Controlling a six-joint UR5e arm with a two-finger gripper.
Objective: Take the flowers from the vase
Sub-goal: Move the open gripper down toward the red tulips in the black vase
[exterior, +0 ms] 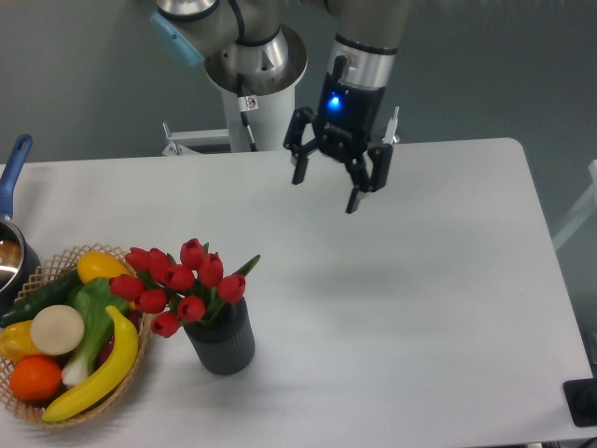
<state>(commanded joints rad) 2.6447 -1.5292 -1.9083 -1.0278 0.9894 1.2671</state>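
Note:
A bunch of red tulip flowers [180,281] stands in a short dark grey ribbed vase [222,340] at the table's front left. My gripper [326,191] hangs open above the table's far middle, up and to the right of the flowers and well apart from them. Nothing is between its fingers [355,197].
A wicker basket [56,268] with a banana, an orange, a cucumber and other produce sits just left of the vase, touching or nearly so. A pot with a blue handle [13,169] is at the left edge. The arm's base column [260,103] stands behind the table.

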